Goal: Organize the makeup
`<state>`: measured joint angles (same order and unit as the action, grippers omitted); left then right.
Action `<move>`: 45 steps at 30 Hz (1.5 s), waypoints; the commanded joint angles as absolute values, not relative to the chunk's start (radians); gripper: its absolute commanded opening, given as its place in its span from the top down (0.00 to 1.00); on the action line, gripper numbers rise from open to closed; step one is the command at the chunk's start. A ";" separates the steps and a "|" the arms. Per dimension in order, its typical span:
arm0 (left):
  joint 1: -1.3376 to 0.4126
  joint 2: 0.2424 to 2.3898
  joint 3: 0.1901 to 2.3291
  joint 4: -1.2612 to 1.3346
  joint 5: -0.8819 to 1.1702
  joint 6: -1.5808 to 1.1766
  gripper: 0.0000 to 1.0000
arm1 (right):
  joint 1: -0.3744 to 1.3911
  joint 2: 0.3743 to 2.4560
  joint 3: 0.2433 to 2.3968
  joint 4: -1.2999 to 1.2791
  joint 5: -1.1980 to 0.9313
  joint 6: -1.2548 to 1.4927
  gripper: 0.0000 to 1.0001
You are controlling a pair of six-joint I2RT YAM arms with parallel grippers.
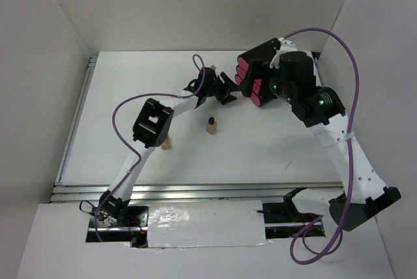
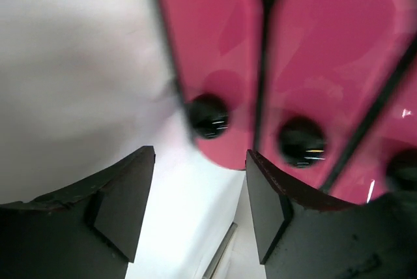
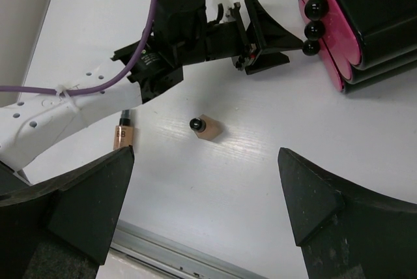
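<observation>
A tan bottle with a black cap (image 1: 210, 125) stands upright mid-table and also shows in the right wrist view (image 3: 205, 127). A second tan bottle (image 1: 167, 142) lies flat beside the left arm; the right wrist view (image 3: 124, 135) shows it too. My left gripper (image 1: 225, 88) is open and empty, its fingers right at the black knobs (image 2: 208, 115) of the pink drawer fronts (image 2: 215, 44). My right gripper (image 3: 205, 168) is open wide and empty, held high over the table near the black box (image 1: 260, 73). The sachets and compacts are out of view.
The black box with pink drawer fronts (image 3: 365, 18) stands at the back right, with three knobs (image 3: 315, 29) facing the left gripper (image 3: 267, 31). White walls enclose the table. A metal rail (image 1: 195, 191) runs along its near edge.
</observation>
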<state>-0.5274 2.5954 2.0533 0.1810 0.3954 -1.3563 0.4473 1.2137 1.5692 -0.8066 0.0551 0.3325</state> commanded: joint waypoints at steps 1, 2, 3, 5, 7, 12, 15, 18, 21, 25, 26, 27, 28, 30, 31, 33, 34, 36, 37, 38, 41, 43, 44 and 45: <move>-0.537 2.559 2.017 0.291 0.393 -1.388 0.29 | 0.449 1.183 1.542 -0.758 0.035 0.334 0.00; -0.535 2.569 2.026 0.293 0.394 -1.388 0.29 | 0.449 1.180 1.537 -0.753 0.034 0.336 0.00; -0.537 2.585 2.039 0.291 0.393 -1.390 0.29 | 0.451 1.180 1.532 -0.752 0.035 0.334 0.00; -0.535 2.595 2.036 0.314 0.390 -1.410 0.29 | 0.451 1.178 1.531 -0.752 0.035 0.334 0.00; -0.535 2.609 2.029 0.363 0.382 -1.423 0.28 | 0.451 1.178 1.531 -0.752 0.035 0.333 0.00; -0.537 2.667 2.089 0.397 0.379 -1.456 0.28 | 0.449 1.178 1.526 -0.758 0.043 0.328 0.00; -0.537 2.700 2.118 0.400 0.379 -1.476 0.31 | 0.449 1.178 1.526 -0.758 0.046 0.327 0.00; -0.537 2.724 2.135 0.396 0.380 -1.485 0.36 | 0.449 1.183 1.532 -0.761 0.048 0.324 0.00; -0.538 2.740 2.131 0.417 0.380 -1.497 0.37 | 0.449 1.186 1.540 -0.758 0.048 0.322 0.00; -0.540 2.773 2.144 0.465 0.385 -1.522 0.39 | 0.449 1.193 1.546 -0.758 0.035 0.322 0.00; -0.541 2.780 2.148 0.477 0.387 -1.535 0.39 | 0.449 1.195 1.546 -0.756 0.034 0.324 0.00; -0.543 2.796 2.154 0.489 0.388 -1.540 0.38 | 0.449 1.198 1.546 -0.756 0.031 0.324 0.00; -0.545 2.806 2.164 0.500 0.391 -1.543 0.37 | 0.449 1.200 1.545 -0.755 0.029 0.324 0.00; -0.551 2.821 2.193 0.505 0.396 -1.549 0.33 | 0.451 1.200 1.536 -0.750 0.025 0.325 0.00; -0.554 2.832 2.197 0.520 0.397 -1.555 0.33 | 0.449 1.200 1.532 -0.749 0.025 0.324 0.00; -0.560 2.838 2.194 0.540 0.397 -1.571 0.34 | 0.449 1.200 1.525 -0.746 0.028 0.324 0.00; -0.561 2.841 2.192 0.540 0.393 -1.574 0.34 | 0.449 1.200 1.525 -0.746 0.029 0.324 0.00; -0.563 2.842 2.186 0.555 0.390 -1.581 0.37 | 0.449 1.195 1.519 -0.746 0.032 0.322 0.00; -0.564 2.844 2.178 0.563 0.388 -1.588 0.39 | 0.449 1.195 1.517 -0.744 0.032 0.322 0.00; -0.565 2.846 2.180 0.578 0.388 -1.601 0.40 | 0.449 1.193 1.516 -0.745 0.034 0.324 0.00; -0.568 2.846 2.177 0.594 0.393 -1.609 0.48 | 0.451 1.193 1.514 -0.744 0.034 0.321 0.00; -0.568 2.836 2.168 0.592 0.391 -1.605 0.51 | 0.449 1.195 1.516 -0.742 0.031 0.322 0.00; -0.568 2.832 2.157 0.613 0.391 -1.606 0.53 | 0.451 1.196 1.519 -0.742 0.031 0.321 0.00; -0.566 2.827 2.148 0.626 0.388 -1.608 0.59 | 0.449 1.198 1.520 -0.744 0.028 0.321 0.00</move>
<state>-0.5514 2.8170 2.1677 0.5564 0.3870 -1.6039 0.4473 1.2064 1.5177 -0.7834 0.0364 0.3317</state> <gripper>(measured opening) 0.452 0.998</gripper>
